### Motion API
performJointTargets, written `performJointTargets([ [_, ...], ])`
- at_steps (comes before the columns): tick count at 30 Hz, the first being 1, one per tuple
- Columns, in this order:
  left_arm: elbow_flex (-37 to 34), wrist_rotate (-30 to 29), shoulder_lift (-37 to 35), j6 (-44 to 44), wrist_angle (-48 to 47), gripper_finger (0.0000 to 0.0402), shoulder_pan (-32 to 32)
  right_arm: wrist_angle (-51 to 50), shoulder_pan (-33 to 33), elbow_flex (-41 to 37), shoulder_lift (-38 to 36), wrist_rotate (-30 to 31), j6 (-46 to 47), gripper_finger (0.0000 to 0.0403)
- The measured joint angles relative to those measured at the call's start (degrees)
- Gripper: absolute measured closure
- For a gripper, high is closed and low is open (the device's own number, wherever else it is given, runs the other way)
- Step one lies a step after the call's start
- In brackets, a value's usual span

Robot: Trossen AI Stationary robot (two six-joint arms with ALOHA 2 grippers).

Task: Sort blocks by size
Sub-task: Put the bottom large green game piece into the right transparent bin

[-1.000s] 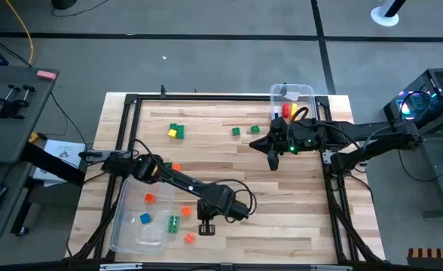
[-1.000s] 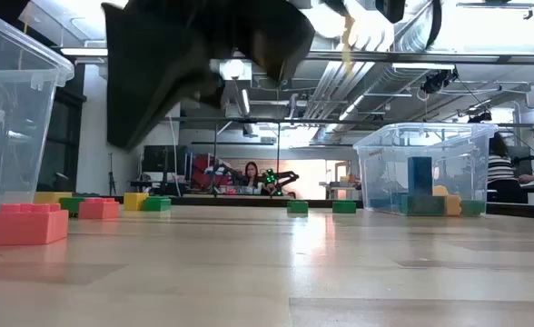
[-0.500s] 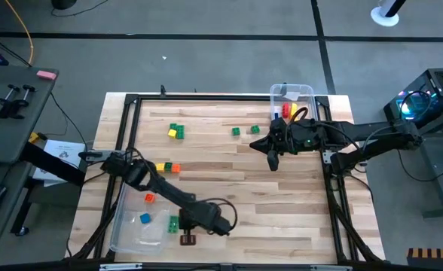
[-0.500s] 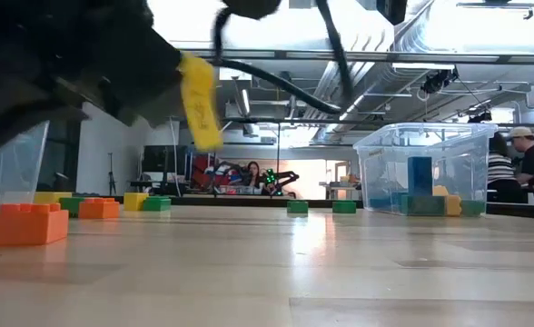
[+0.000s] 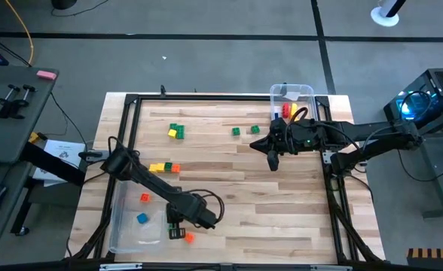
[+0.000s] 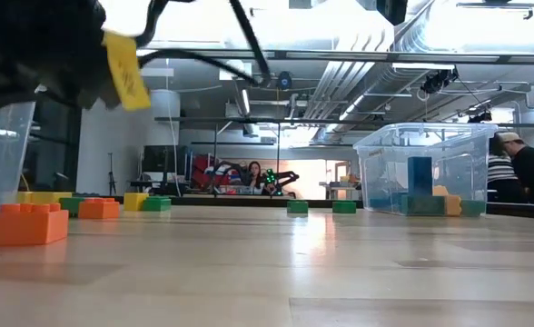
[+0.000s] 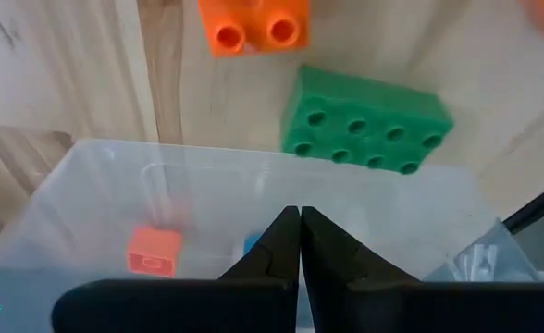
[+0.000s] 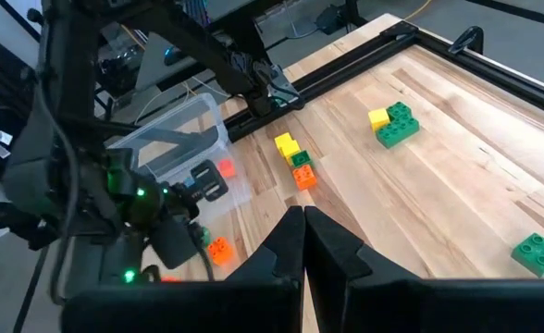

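Note:
My left gripper [image 5: 176,229] is shut and empty. In the left wrist view its fingertips [image 7: 300,218] stand over the rim of the clear left bin [image 7: 96,185]. A green eight-stud brick [image 7: 365,120] and a small orange brick [image 7: 253,22] lie on the table just outside the bin. An orange block [image 7: 154,252] and a blue block [image 5: 142,218] lie in the bin. My right gripper [image 5: 273,160] is shut and empty, above the table's right half. Other bricks lie loose on the wood: a yellow-green-orange row [image 5: 162,167], a green-yellow pair [image 5: 175,132] and two green ones [image 5: 245,130].
A second clear bin [image 5: 291,102] at the far right holds red, yellow and blue bricks [image 6: 421,182]. A black frame [image 5: 123,135] runs around the table. In the low view, people [image 6: 530,173] show in the room behind the table.
My left gripper has swung toward the table's left edge, from right of the orange brick near the table's near edge to the left bin's rim. It now covers the green brick in the high view. The left bin and the blocks in it have shifted a little left; the bricks on the table have stayed where they were.

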Motion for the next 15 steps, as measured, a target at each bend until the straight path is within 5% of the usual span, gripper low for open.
performJointTargets([
  [15,-3.6,2.7,0.1,-7.2,17.2,0.0401,-0.4,-0.1,0.0,0.0,0.0,0.3,0.2,0.0403],
])
